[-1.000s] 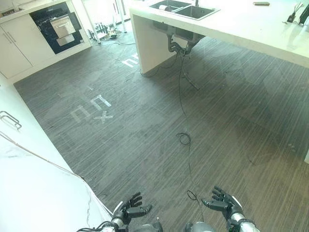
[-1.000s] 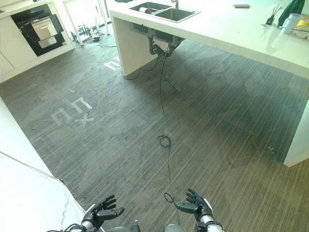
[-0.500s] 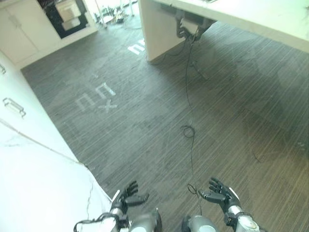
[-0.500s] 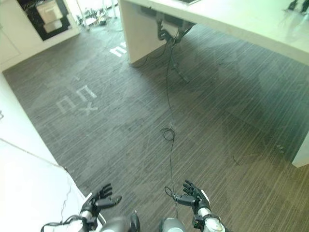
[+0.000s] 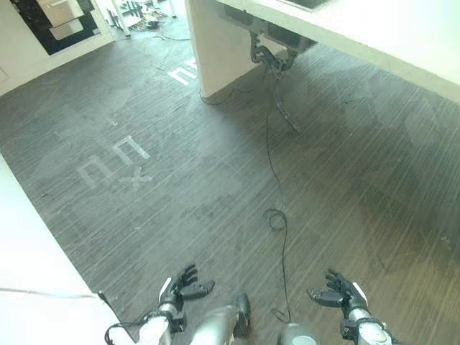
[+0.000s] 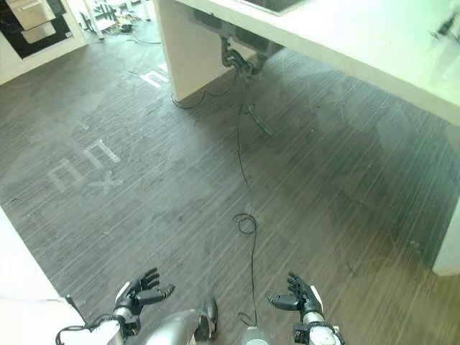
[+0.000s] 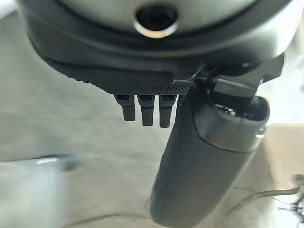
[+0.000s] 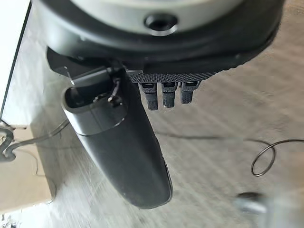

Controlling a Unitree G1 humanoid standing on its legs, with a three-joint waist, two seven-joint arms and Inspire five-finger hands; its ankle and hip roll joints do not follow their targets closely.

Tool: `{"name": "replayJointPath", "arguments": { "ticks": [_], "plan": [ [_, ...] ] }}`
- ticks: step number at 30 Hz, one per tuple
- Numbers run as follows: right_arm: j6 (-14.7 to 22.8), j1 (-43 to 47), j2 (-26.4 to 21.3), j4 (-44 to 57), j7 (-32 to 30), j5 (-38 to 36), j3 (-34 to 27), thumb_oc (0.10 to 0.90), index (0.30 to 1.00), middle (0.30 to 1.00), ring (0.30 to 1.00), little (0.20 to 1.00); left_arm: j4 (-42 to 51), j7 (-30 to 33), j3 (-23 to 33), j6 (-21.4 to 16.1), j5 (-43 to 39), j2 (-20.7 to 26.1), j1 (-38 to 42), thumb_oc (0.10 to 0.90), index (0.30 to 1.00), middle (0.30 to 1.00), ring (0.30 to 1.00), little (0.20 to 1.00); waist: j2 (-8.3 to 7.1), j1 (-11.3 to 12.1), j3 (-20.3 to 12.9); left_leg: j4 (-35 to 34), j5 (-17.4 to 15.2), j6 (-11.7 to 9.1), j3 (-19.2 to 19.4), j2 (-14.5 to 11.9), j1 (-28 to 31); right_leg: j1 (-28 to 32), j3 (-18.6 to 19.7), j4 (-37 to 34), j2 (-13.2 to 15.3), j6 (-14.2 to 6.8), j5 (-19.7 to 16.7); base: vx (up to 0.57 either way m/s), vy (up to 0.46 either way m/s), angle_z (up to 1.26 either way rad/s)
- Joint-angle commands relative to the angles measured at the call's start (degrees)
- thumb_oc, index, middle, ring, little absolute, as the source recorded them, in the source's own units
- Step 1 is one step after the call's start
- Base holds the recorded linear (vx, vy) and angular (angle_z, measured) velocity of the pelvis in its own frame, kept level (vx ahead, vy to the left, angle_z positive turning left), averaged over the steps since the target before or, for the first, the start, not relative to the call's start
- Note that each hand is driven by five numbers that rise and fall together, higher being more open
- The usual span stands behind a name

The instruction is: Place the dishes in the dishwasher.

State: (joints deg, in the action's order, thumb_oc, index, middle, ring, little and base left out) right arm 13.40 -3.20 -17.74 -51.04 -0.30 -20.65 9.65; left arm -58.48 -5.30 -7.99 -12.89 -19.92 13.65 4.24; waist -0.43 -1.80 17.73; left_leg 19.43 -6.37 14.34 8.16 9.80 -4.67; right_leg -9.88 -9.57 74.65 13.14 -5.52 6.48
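Observation:
Both hands hang low over the dark wood-look floor, palms facing each other, holding nothing. My left hand [image 5: 183, 284] has its fingers spread and relaxed, and its wrist view shows straight fingers [image 7: 145, 111] beside the thumb [image 7: 209, 156]. My right hand [image 5: 338, 291] is likewise open, with the thumb [image 8: 123, 152] standing free over bare floor. No dish lies in either hand. A dark built-in appliance [image 5: 50, 21] sits in the white cabinets at the far left.
A white kitchen island [image 5: 402, 43] with a sink and exposed pipes [image 5: 269, 57] crosses the far right. A white counter [image 5: 29, 280] borders my near left. White tape marks [image 5: 115, 162] lie on the floor between them.
The whole picture has shifted as the head camera moved. Both hands stay open and low, now a little farther apart.

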Motion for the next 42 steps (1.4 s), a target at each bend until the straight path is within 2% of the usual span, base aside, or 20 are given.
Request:
{"name": "replayJointPath", "arguments": {
  "ticks": [1,4,7,8,11,12,14,16,17,19,23,25,28,30,33,36,37,38,40,42],
  "plan": [
    [4.8,3.4,-1.6,2.1,1.1,-1.9,-0.1,0.800,0.900,0.900,0.900,0.900,3.5,-0.2,-0.3,-3.2,-2.2,0.3,-3.1,0.800,0.900,0.900,0.900,0.900,3.08,-0.4,-2.1,-2.2,-10.4,-6.2,-3.9,-3.5,2.9,4.0,-3.3,-26.4,-8.9,0.1,1.1,0.27,-0.041,0.08],
    [5.6,3.2,-1.7,0.6,2.1,-2.0,-1.1,0.800,0.900,0.900,0.900,0.900,3.3,-0.7,0.6,-2.9,-2.0,0.7,-2.3,0.800,0.900,0.900,0.900,0.900,3.71,-1.8,-1.6,-2.2,-11.9,-7.0,-5.3,-4.2,5.0,1.8,-4.0,-40.9,-10.6,0.4,1.0,0.25,-0.079,0.40],
    [5.6,3.2,-1.7,0.6,2.1,-2.0,-1.1,0.800,0.900,0.900,0.900,0.900,3.3,-0.7,0.6,-2.9,-2.0,0.7,-2.3,0.800,0.900,0.900,0.900,0.900,3.72,-1.8,-1.5,-2.2,-11.9,-7.0,-5.3,-4.2,5.0,1.8,-4.0,-40.9,-10.6,0.4,0.9,0.20,-0.071,0.41],
    [7.0,2.9,-2.8,-1.3,6.4,-2.6,-2.7,0.800,0.900,0.900,0.900,0.900,2.8,-0.1,1.6,-2.1,-2.4,1.0,-1.7,0.800,0.900,0.900,0.900,0.900,4.46,-2.4,-1.4,-2.2,-15.7,-8.1,-5.6,-5.3,8.9,-6.3,-7.0,-53.8,-8.5,-2.1,-5.2,0.79,-0.312,-0.17],
    [6.7,2.2,-3.3,-0.5,6.8,-3.4,-2.6,0.800,0.900,0.900,0.900,0.900,2.4,0.3,2.3,-1.7,-1.2,0.1,-2.1,0.800,0.900,0.900,0.900,0.900,4.34,-2.9,-2.4,-2.2,-16.4,-8.8,-7.5,-4.3,12.1,-4.2,-4.7,-51.9,-10.0,0.0,-3.1,0.69,-0.298,-0.14],
    [6.7,2.4,-3.7,-0.5,6.8,-3.2,-2.1,0.800,0.900,0.900,0.900,0.900,1.8,0.1,2.5,-2.1,-1.2,-0.2,-2.7,0.800,0.900,0.900,0.900,0.900,4.49,-3.1,-2.8,-2.2,-15.3,-10.0,-6.6,-4.7,15.7,-2.4,-4.3,-51.3,-10.8,1.7,-0.5,0.73,-0.309,-0.56],
    [6.4,2.6,-4.4,-0.2,6.2,-3.2,-1.3,0.800,0.900,0.900,0.900,0.900,1.6,-0.3,2.2,-2.1,-0.1,-0.6,-3.2,0.800,0.900,0.900,0.900,0.900,4.06,-2.8,-3.0,0.5,-3.8,-14.5,-5.6,-5.9,18.5,2.7,-3.0,-55.3,-12.3,4.2,3.0,0.55,-0.265,-0.25],
    [6.6,2.8,-5.4,-0.1,6.3,-3.4,-1.0,0.800,0.900,0.900,0.900,0.900,2.0,-0.7,1.6,-2.3,0.1,-0.8,-3.3,0.800,0.900,0.900,0.900,0.900,3.25,-2.5,-2.7,13.1,2.1,-17.2,-3.3,-7.0,12.3,5.9,-2.7,-57.5,-12.0,6.0,3.8,0.34,-0.206,0.38],
    [6.5,2.6,-5.8,0.2,6.4,-3.3,-1.1,0.800,0.900,0.900,0.900,0.900,2.5,-0.7,1.3,-1.3,0.2,-0.8,-3.2,0.800,0.900,0.900,0.900,0.900,3.15,-2.4,-2.4,18.3,3.2,-18.0,-2.5,-8.5,8.9,7.7,-2.5,-57.5,-12.1,6.5,5.3,0.35,-0.202,0.25],
    [6.8,2.6,-5.9,0.6,6.1,-3.5,-1.1,0.800,0.900,0.900,0.900,0.900,3.0,-0.5,1.4,-0.2,0.7,-0.7,-3.1,0.800,0.900,0.900,0.900,0.900,2.61,-1.7,-1.9,18.1,2.7,-16.9,-1.4,-8.2,4.3,9.3,-2.3,-57.5,-11.7,7.0,6.2,0.25,-0.125,-0.03],
    [6.6,3.9,-4.6,-0.3,4.8,-3.5,-0.6,0.800,0.900,0.900,0.900,0.900,1.8,-0.9,2.6,0.1,2.3,-0.3,-4.5,0.800,0.900,0.900,0.900,0.900,2.00,0.2,-1.8,-2.2,0.4,-15.6,-1.1,-8.2,3.7,12.3,0.4,-57.5,-12.1,5.9,8.8,0.33,0.008,-0.33],
    [6.3,4.1,-3.9,-1.0,4.0,-2.9,-0.2,0.800,0.900,0.900,0.900,0.900,0.3,-1.2,3.1,-0.5,2.5,-0.6,-5.4,0.800,0.900,0.900,0.900,0.900,2.84,1.2,-1.5,-2.2,-0.5,-16.9,-4.3,-9.3,-2.8,13.7,1.0,-57.5,-13.5,5.6,10.2,0.32,0.103,-0.41],
    [6.2,3.9,-4.1,-1.5,3.7,-2.3,-0.3,0.800,0.900,0.900,0.900,0.900,-0.9,-1.3,3.6,-0.9,3.0,-1.2,-6.9,0.800,0.900,0.900,0.900,0.900,2.96,3.2,-1.5,-2.2,2.5,-17.7,-6.4,-10.3,-11.2,15.4,1.9,-57.5,-13.5,5.6,11.7,0.37,0.186,-0.60],
    [5.9,3.7,-4.0,-2.0,3.0,-2.0,-1.4,0.800,0.900,0.900,0.900,0.900,-2.7,-2.2,4.3,-0.8,3.1,-1.0,-7.1,0.800,0.900,0.900,0.900,0.900,2.30,3.1,-1.9,-2.2,1.0,-16.6,-3.5,-10.0,-9.7,17.5,1.6,-57.5,-11.9,5.0,13.3,0.48,0.303,-0.68],
    [5.7,3.2,-2.8,-4.4,3.8,-3.1,-3.1,0.800,0.900,0.900,0.900,0.900,-6.6,-0.6,4.7,0.2,2.3,-1.3,-6.1,0.800,0.900,0.900,0.900,0.900,1.82,2.8,-3.2,-2.2,-2.3,-13.3,-4.1,-8.0,-6.4,19.8,0.9,-57.5,-11.3,4.6,12.8,0.40,0.252,-0.12],
    [5.6,3.1,-2.7,-4.8,3.9,-2.6,-3.2,0.800,0.900,0.900,0.900,0.900,-7.1,-0.4,4.7,0.3,2.2,-1.2,-5.9,0.800,0.900,0.900,0.900,0.900,1.88,2.6,-3.3,-2.2,-3.0,-12.7,-4.4,-7.7,-5.6,20.1,0.5,-57.5,-11.2,4.5,11.8,0.26,0.197,0.03],
    [7.5,3.0,-1.4,-10.6,4.2,-2.8,-4.5,0.800,0.900,0.900,0.900,0.900,-10.6,-0.6,3.9,-0.6,4.1,0.2,-4.7,0.800,0.900,0.900,0.900,0.900,2.91,0.9,-4.1,-2.2,-7.8,-7.2,-6.0,-4.3,-1.2,14.6,-1.3,-36.6,-8.5,1.0,0.8,0.69,0.570,0.64],
    [8.8,2.9,-1.1,-12.4,4.7,-2.7,-5.0,0.800,0.900,0.900,0.900,0.900,-11.0,-0.1,3.3,-0.1,3.8,0.6,-4.5,0.800,0.900,0.900,0.900,0.900,2.74,0.8,-3.7,-2.2,-9.7,-5.9,-5.8,-2.6,0.9,10.7,-1.5,-26.4,-6.7,-0.6,-1.4,0.72,0.595,0.66],
    [9.5,3.3,-1.4,-13.8,5.3,-2.2,-5.0,0.800,0.900,0.900,0.900,0.900,-11.3,0.5,2.9,0.7,2.6,0.6,-4.4,0.800,0.900,0.900,0.900,0.900,3.49,0.6,-3.2,-2.2,-10.3,-5.7,-5.4,-2.7,2.0,6.9,-2.7,-22.2,-5.3,0.1,-1.6,0.26,0.169,0.18],
    [10.2,4.2,-1.6,-15.0,5.7,-1.0,-4.8,0.800,0.900,0.900,0.900,0.900,-11.3,0.4,3.7,1.2,3.2,0.3,-4.4,0.800,0.900,0.900,0.900,0.900,4.54,-0.1,-2.2,-2.2,-11.1,-6.5,-4.9,-3.8,4.1,2.6,-6.0,-30.8,-6.4,1.0,2.4,0.32,-0.084,-0.22]
  ]
}}
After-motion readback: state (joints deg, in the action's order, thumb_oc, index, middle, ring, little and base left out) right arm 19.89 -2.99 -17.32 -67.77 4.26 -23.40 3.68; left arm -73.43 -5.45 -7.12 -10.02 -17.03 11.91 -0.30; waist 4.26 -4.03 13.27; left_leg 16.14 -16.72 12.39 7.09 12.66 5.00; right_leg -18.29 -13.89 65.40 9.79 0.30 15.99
